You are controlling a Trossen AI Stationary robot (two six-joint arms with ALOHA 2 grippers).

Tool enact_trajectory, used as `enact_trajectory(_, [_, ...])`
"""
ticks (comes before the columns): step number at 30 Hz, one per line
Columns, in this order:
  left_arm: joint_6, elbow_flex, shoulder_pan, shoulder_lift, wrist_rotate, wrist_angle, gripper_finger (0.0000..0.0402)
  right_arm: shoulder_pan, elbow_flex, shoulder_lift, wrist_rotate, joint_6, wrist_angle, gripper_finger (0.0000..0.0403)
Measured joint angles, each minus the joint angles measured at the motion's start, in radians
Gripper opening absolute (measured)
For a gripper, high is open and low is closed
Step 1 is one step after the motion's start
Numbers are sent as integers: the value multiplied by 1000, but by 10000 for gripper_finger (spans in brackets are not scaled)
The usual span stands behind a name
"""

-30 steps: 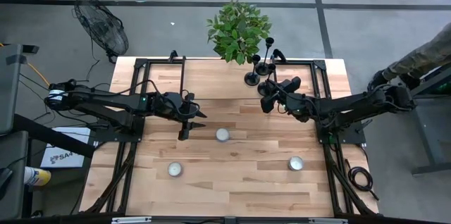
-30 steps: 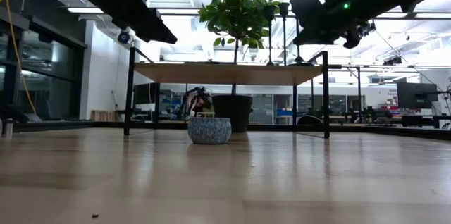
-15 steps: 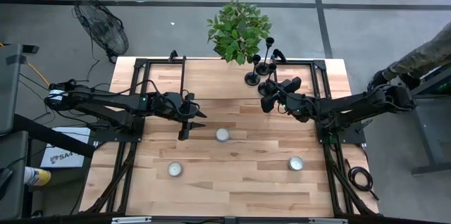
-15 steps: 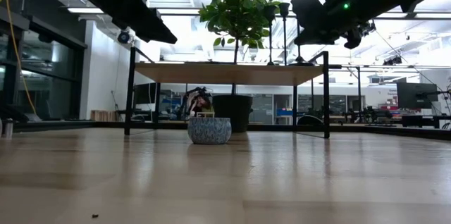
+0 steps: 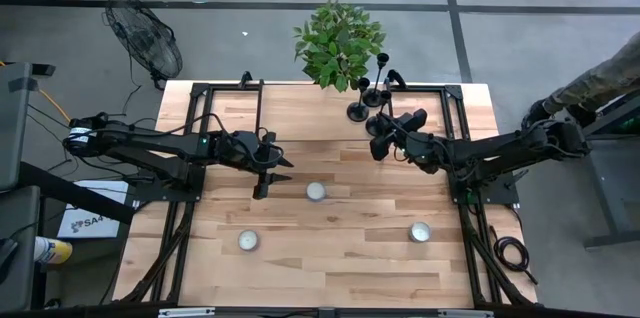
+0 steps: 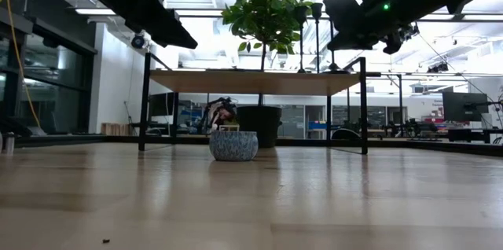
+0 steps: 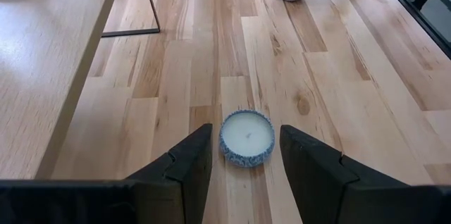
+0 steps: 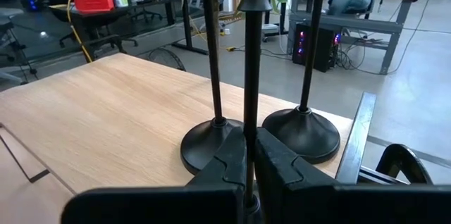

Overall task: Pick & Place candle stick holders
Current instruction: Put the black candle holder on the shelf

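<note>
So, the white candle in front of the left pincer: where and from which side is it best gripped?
Probably across its round side wall, coming down from above. The candle is low and sits flat, and the open left pincer is lined up with it.

Around the middle candle (image 5: 316, 191) the table (image 5: 340, 258) lies bare on every side, with two more candles (image 5: 248, 241) well apart toward the near edge and wide wood between them. Far beyond that candle, the back edge is crowded: candle stick holders (image 5: 357, 110) stand close together beside the plant (image 5: 338, 43). The right gripper (image 8: 250, 160) sits tight against them, its fingers closed round one thin stem, two round bases just behind.
</note>
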Motion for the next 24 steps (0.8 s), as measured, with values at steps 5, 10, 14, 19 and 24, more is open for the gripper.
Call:
enact_trajectory(5, [0,0,0,0,0,0,163,0,0,0,-6,-26,3,0])
enact_trajectory(10, [0,0,0,0,0,0,163,-21,-1,0,-53,-43,16,0])
enact_trajectory(14, [0,0,0,0,0,0,163,-44,-1,0,-97,-49,26,0])
enact_trajectory(19, [0,0,0,0,0,0,163,-61,-1,0,-125,-56,28,0])
enact_trajectory(24, [0,0,0,0,0,0,163,-65,-1,0,-132,-56,28,0])
